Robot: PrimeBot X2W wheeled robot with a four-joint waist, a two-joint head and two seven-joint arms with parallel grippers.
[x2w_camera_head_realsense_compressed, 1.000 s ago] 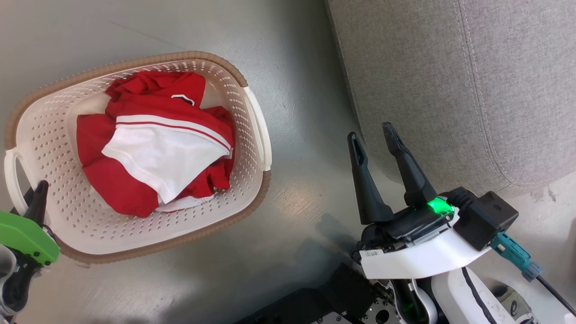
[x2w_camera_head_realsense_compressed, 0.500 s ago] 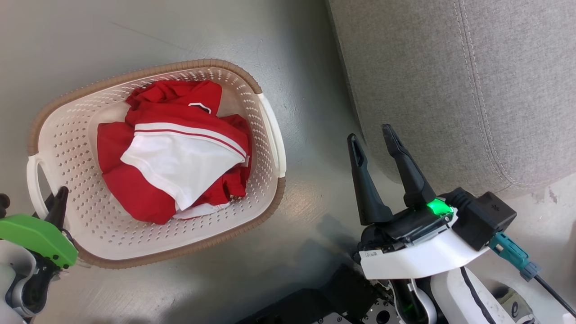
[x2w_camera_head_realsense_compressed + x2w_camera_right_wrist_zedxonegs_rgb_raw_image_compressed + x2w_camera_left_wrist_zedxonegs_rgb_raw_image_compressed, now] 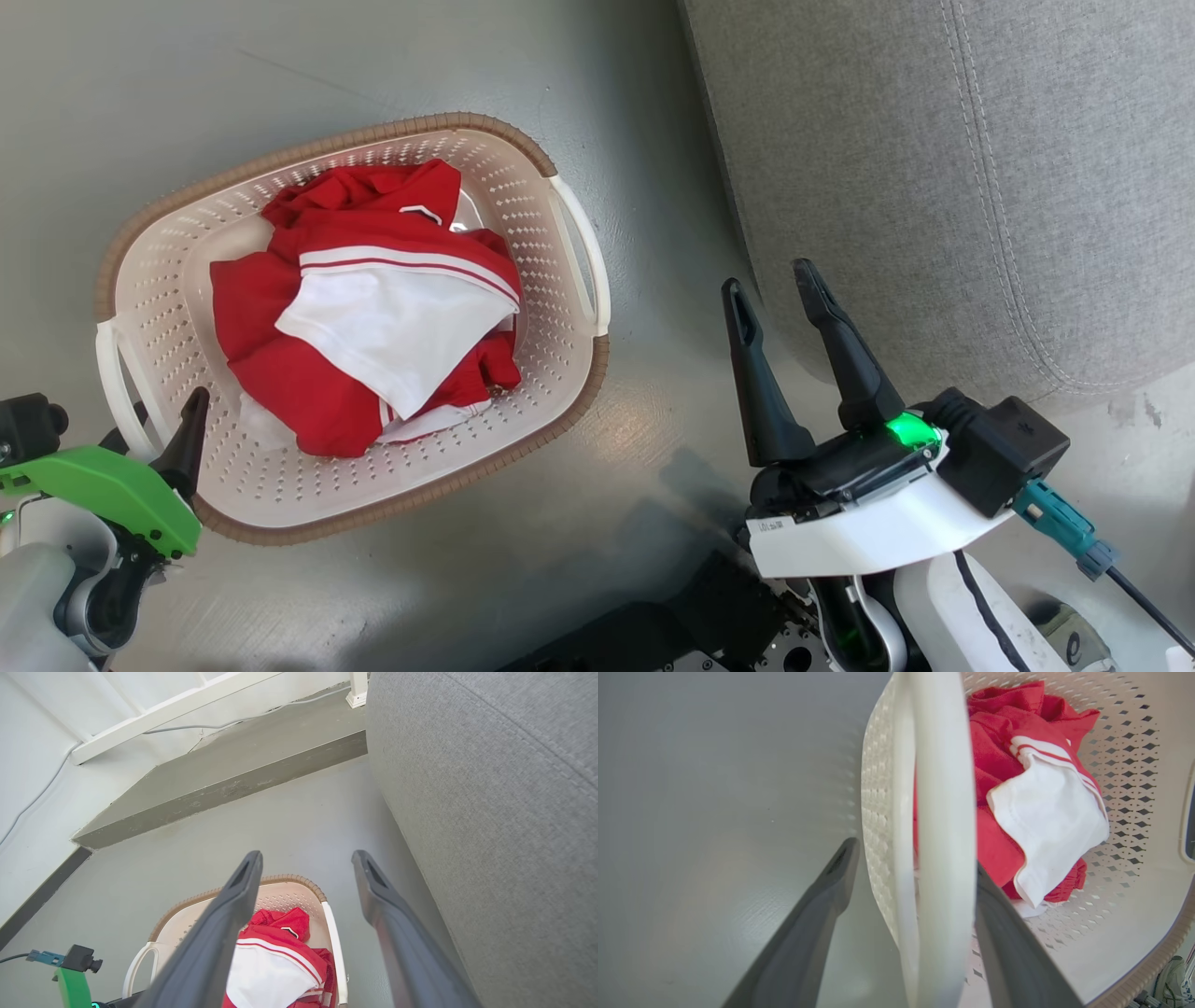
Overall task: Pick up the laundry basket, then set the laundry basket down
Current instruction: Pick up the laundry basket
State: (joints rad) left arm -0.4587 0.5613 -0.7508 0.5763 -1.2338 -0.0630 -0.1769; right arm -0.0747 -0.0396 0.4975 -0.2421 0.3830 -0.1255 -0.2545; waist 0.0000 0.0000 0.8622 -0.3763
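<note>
Left gripper [image 3: 914, 858], fingers [image 3: 817, 914] spread, straddles the basket's [image 3: 308, 476] handle [image 3: 945, 812]; we judge the basket light, stiff, best lifted there.

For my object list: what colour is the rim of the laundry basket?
Brown, woven-look rim on the cream laundry basket; head view shows it best.

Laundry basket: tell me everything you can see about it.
The laundry basket is cream perforated plastic, rounded-rectangular, with a brown woven-look rim and two white end handles. It holds crumpled red and white clothes, over grey floor beside a grey sofa. The left gripper straddles one handle, one finger inside, one outside.
</note>
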